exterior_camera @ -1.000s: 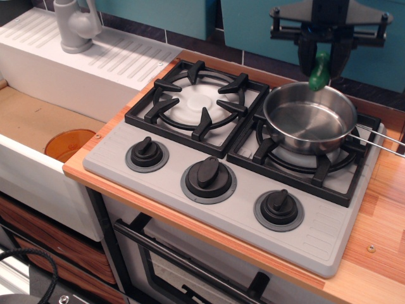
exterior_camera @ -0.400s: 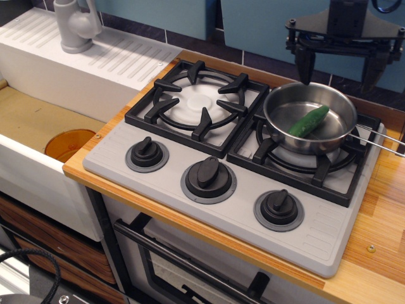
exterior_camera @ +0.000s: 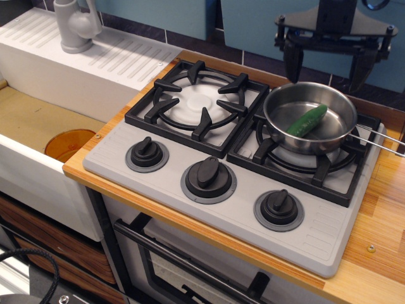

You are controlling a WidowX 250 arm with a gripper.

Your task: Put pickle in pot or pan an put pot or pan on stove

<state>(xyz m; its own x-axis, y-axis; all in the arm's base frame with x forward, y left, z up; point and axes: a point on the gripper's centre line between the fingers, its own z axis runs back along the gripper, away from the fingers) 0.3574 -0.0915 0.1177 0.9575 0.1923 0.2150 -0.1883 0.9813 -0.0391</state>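
The green pickle (exterior_camera: pixel 307 121) lies inside the shiny steel pan (exterior_camera: pixel 335 137). The pan sits on the right burner grate of the grey stove (exterior_camera: pixel 190 142), its thin wire handle pointing right. My gripper (exterior_camera: pixel 327 63) hangs above the far side of the pan, open and empty, with its black fingers (exterior_camera: pixel 292 60) spread wide and clear of the pan's rim.
The left burner grate (exterior_camera: pixel 199 101) is bare. Three black knobs (exterior_camera: pixel 208 173) line the stove's front. A white ribbed sink unit (exterior_camera: pixel 95 60) with a grey tap (exterior_camera: pixel 74 25) stands at the left. An orange disc (exterior_camera: pixel 69 143) lies in the basin. Wooden counter (exterior_camera: pixel 380 228) runs at the right.
One second ago my gripper held the pickle above the pan. It opened, the pickle dropped into the pan, and the gripper has since shifted slightly left.
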